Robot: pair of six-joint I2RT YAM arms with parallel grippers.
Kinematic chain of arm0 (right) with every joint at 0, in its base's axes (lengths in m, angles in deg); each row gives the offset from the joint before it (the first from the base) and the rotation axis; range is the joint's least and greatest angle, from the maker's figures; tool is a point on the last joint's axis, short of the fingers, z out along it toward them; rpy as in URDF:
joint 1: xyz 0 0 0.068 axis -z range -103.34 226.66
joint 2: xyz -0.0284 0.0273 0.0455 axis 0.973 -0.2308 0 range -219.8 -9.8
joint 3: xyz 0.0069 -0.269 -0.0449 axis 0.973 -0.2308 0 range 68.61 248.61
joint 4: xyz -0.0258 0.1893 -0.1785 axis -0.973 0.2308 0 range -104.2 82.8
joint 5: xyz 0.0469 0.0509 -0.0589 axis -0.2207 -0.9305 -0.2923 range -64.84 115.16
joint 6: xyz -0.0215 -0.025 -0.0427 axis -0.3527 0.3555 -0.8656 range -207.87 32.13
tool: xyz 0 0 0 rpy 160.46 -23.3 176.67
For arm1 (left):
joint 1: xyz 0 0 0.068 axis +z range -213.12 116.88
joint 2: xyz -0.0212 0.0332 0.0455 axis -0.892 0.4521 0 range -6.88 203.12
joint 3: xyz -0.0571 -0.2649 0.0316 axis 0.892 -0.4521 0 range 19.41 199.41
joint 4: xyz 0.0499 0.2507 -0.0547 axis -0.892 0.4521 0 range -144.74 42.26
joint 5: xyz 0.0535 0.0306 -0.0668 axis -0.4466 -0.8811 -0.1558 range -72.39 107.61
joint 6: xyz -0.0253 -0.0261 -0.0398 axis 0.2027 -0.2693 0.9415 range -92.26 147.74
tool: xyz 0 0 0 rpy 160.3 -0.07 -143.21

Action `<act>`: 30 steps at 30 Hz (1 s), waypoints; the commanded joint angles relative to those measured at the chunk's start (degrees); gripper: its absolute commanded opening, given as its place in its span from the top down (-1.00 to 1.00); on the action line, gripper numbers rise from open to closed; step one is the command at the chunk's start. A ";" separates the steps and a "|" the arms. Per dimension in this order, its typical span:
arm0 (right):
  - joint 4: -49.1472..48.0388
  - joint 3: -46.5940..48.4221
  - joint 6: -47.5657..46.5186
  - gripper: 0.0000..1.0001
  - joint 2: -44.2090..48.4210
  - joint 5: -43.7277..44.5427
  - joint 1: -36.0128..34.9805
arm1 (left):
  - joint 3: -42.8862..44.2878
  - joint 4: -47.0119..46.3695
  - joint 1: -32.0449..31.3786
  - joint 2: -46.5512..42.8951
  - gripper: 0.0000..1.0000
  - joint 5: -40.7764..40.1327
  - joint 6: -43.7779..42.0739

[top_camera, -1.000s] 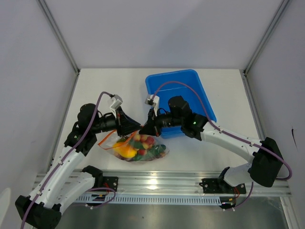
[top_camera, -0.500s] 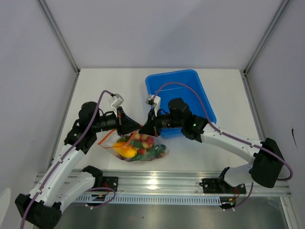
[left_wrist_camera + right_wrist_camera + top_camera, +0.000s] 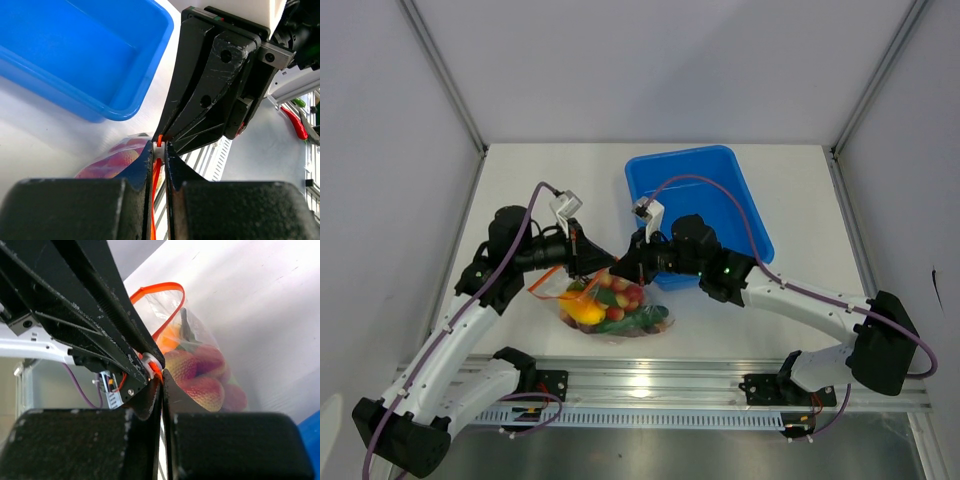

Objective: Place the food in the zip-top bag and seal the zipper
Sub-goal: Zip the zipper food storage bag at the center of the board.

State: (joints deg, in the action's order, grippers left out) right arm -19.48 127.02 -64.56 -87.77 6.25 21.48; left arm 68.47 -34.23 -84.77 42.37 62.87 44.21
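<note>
Left gripper (image 3: 159,149) and right gripper (image 3: 161,381) are pinching the zipper (image 3: 161,294), jaws nearly closed on it, on the zip-top bag (image 3: 638,322) containing the food (image 3: 608,306).

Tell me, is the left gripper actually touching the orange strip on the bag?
Touching. The left wrist view shows the orange strip pinched between the shut fingers of the left gripper, with no gap on either side.
</note>
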 commanded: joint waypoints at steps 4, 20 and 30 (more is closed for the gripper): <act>-9.13 -0.23 10.34 1.00 1.60 7.31 0.16 | 1.74 1.72 -1.47 -0.13 0.99 1.06 -1.09; -15.46 -5.15 25.29 1.00 3.88 2.93 6.04 | 0.69 3.57 -1.64 -0.91 0.99 -1.57 -4.95; -16.00 -3.50 23.03 1.00 1.78 -6.29 7.98 | 1.22 5.33 -1.64 -1.53 0.99 -3.25 -7.42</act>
State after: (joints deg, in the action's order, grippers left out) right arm -29.57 120.62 -39.40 -86.18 3.10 27.99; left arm 68.52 -32.35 -85.95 41.85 58.28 38.59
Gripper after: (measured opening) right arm 0.002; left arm 0.098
